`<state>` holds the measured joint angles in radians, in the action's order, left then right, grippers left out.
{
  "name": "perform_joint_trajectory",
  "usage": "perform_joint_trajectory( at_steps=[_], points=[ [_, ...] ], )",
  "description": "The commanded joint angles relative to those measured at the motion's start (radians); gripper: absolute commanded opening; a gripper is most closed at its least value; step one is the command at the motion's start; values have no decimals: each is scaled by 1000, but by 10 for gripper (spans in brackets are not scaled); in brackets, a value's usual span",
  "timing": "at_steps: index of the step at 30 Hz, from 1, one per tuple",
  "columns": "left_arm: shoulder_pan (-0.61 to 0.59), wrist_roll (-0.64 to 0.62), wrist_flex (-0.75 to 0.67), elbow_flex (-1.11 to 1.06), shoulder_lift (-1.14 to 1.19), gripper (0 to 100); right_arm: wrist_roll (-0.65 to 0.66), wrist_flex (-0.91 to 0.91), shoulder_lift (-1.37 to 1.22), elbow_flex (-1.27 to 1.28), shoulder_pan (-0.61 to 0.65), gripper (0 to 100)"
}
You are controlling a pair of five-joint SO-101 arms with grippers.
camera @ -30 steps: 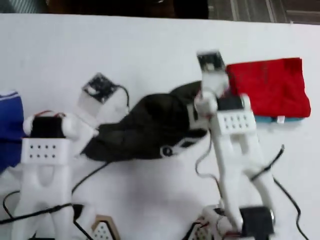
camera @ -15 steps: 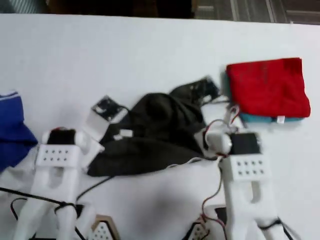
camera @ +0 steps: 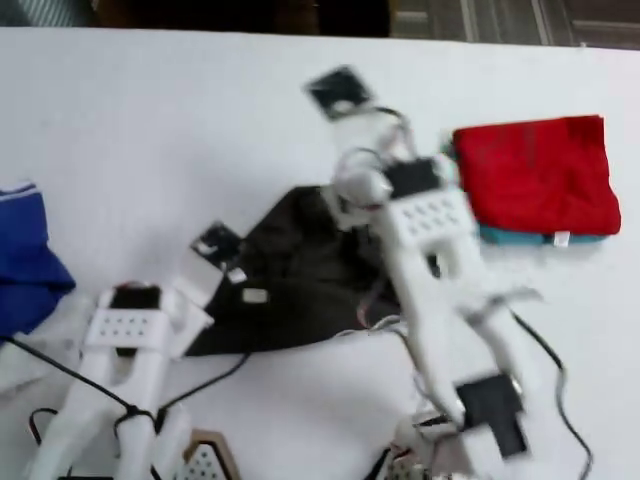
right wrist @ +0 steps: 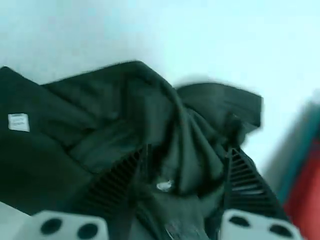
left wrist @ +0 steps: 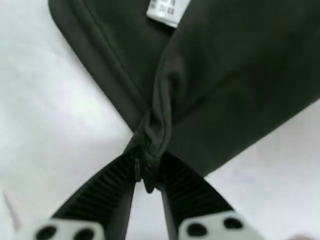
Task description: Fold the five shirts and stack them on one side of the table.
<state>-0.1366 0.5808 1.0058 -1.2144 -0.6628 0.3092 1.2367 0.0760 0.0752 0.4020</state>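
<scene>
Item 1. Left arm (camera: 120, 345): white, at the near left of the desk (camera: 150, 120), with black cables (camera: 60, 365) trailing by its base. Left pincer (left wrist: 147, 172): jaws drawn together, clamped on a gathered pinch of the black shirt's edge, low over the desk surface.

Item 2. Right arm (camera: 440, 270): white, rising from the near right and leaning in over the middle of the desk. Right pincer (right wrist: 187, 155): jaws standing apart, with bunched black fabric lying between them; whether that fabric presses on the ribbed fingers (right wrist: 245, 182) cannot be told.

Item 3. Black shirt (camera: 300, 270): unfolded and crumpled, at mid-desk between the two arms. Its near left edge is in the left pincer; its far right part is heaped and creased under the right pincer. A small white label (left wrist: 167, 10) shows on the cloth close to the left pincer's hold.

Item 4. Blue shirt (camera: 25, 260): at the left edge of the desk, cut off by the frame, rumpled, well apart from the black shirt.

Item 5. Red shirt (camera: 540, 175): folded into a neat rectangle on the far right side of the desk, just beside the right arm's upper part.

Item 6. Teal shirt (camera: 520, 237): folded, lying directly under the red one, showing as a narrow strip along the stack's near edge.
</scene>
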Motion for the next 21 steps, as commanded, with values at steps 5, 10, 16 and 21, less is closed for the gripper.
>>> perform_joint_trajectory(
  at_steps=[5, 10, 16, 21],
  points=[
    [0, 0, -57, -12, -26, 26, -118, 96, -410, -370, 97, 196],
    [0, 0, -55, -10, -26, 26, -222, 194, -615, -609, 94, 197],
    [0, 0, -57, -7, -26, 26, -233, 309, -803, -864, 99, 197],
    [0, 0, -57, -7, -26, 26, -233, 383, -928, -1010, 96, 197]
  ],
)
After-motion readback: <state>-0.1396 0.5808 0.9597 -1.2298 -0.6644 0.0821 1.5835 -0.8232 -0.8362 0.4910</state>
